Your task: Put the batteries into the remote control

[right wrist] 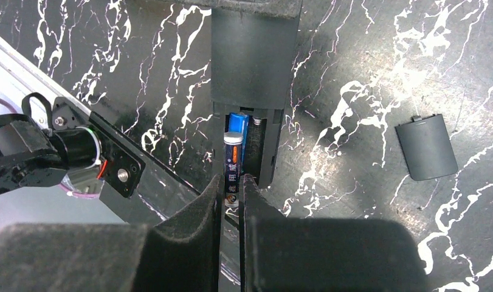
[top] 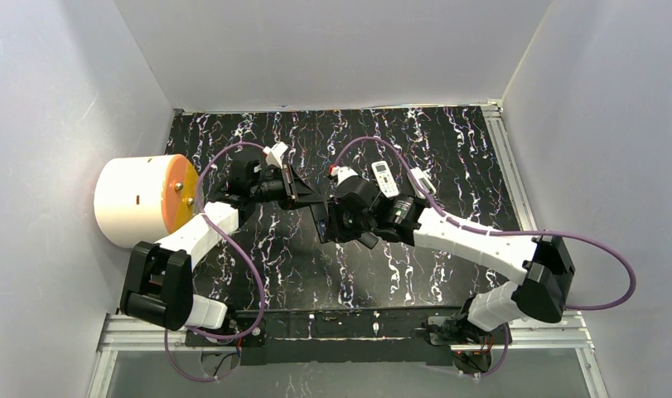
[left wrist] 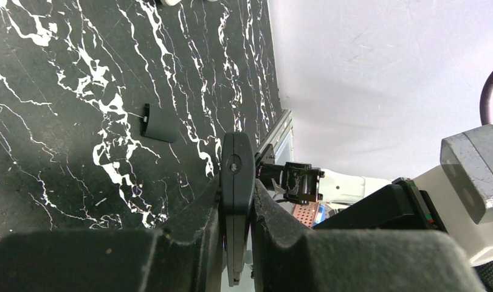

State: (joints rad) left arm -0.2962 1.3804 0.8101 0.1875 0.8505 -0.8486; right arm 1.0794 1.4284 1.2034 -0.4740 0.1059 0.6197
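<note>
A: Left end effector (left wrist: 236, 193)?
B: Closed on the remote (right wrist: 256, 61), clamped edge-on across its thin sides. It's held clear of the bench (right wrist: 365, 73) with the open back turned toward the other arm. Probably so the bay faces the incoming battery and the body can't slide.
A: Right end effector (right wrist: 233, 185)?
B: Closed on the dark battery (right wrist: 232, 159), pinched at its lower end so the white-capped end sticks out free. Makes sense, the free end leads into the bay.
A: Where's that battery relative to the bay?
B: Its long axis runs along the remote, with the tip reaching over the bay nearly to its far end. Touching or just above, can't tell from the right wrist view.
A: Anything seated?
B: The blue battery (right wrist: 237, 123) lies in the bay's left side, near a spring (right wrist: 256, 120). The dark one lines up with it in the picture, so which slot it's aimed at is unclear. The slot beside the blue looks empty.
A: Cover?
B: The cover (right wrist: 426, 146) is flat on the bench, well apart from the remote. Likely parked out of the way.
A: Green battery?
B: Not visible.
A: Other stuff?
B: A white remote (top: 384, 178) on the bench just beside the right wrist, untouched.
A: Stage?
B: Judgement: mid-task, one in, second going in. The next move probably needs a shift to the empty slot and a press against the spring. Risk: it's a thin pinch, so the battery could pivot or pop out.
</note>
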